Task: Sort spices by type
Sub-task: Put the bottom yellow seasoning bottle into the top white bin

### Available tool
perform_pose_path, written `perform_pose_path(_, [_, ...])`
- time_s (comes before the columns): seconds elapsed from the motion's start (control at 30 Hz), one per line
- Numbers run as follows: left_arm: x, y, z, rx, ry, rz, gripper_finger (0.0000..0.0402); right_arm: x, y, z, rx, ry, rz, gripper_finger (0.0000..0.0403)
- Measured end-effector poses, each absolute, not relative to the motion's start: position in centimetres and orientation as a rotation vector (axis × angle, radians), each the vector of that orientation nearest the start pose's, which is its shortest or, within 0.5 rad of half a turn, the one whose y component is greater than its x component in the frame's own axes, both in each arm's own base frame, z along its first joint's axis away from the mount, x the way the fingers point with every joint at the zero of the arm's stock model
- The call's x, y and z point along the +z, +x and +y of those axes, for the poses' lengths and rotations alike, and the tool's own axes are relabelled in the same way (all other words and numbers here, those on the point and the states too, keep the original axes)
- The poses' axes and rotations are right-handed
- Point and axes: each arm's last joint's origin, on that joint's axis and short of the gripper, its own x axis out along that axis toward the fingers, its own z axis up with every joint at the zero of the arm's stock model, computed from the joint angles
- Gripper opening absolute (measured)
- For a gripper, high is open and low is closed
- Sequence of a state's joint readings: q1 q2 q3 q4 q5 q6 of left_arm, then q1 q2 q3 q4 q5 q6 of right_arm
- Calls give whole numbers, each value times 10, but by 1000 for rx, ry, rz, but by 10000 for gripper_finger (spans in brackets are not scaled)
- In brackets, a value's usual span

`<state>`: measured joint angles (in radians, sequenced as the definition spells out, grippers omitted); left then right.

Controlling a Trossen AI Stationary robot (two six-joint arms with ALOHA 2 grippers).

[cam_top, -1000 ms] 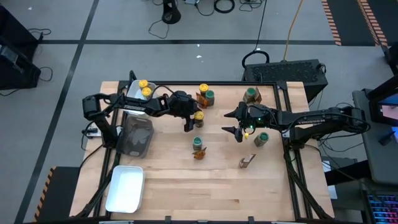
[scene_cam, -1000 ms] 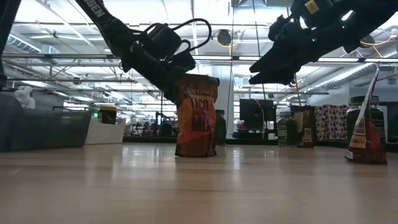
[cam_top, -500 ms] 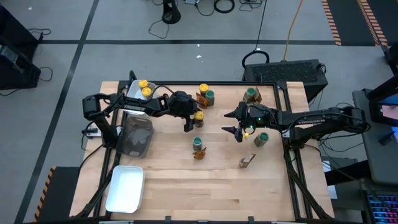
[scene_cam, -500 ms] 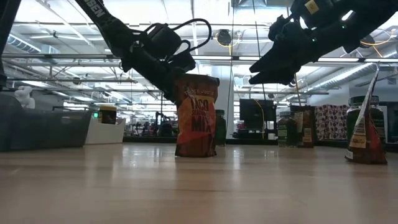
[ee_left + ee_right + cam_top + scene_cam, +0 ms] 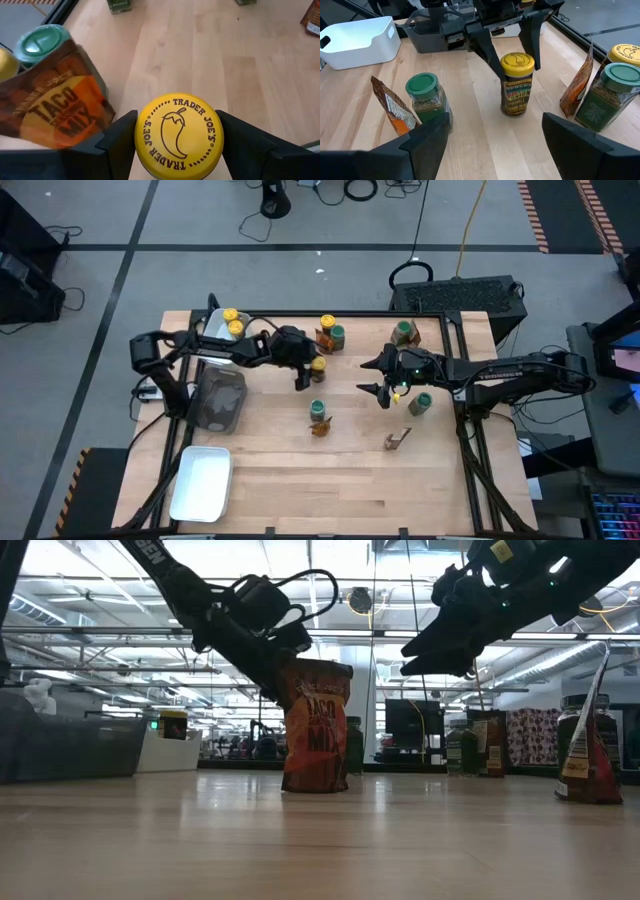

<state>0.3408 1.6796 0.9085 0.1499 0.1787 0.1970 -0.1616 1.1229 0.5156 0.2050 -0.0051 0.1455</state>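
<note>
Two grippers over the table's middle. Left gripper (image 5: 307, 373) straddles a yellow-lidded jar (image 5: 178, 135) standing upright on the wood; its fingers (image 5: 532, 31) flank the lid with no gap visible on either side, so it is clenched. A taco mix packet (image 5: 52, 107) stands just beside that jar, a green-lidded jar (image 5: 41, 41) behind it. Right gripper (image 5: 384, 397) hovers nearby, jaws released, grasping nothing. Farther off, two yellow-lidded jars sit in a white tray (image 5: 214, 328).

Both arms mid-table, left jaws clenched on a jar, right jaws spread.
</note>
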Motion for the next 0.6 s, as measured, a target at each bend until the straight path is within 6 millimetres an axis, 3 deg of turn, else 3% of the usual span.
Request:
perform_pose_path(0.23, [232,300,107,131,52,551,248,212,227,-37,-184,177,396,299])
perform_pose_path(0.4, [271,261,102,262,75,563,248,212,227,-37,-183,174,399,299])
perform_pose_path(0.6, [298,209,96,513,75,649,249,212,227,-37,-182,170,399,299])
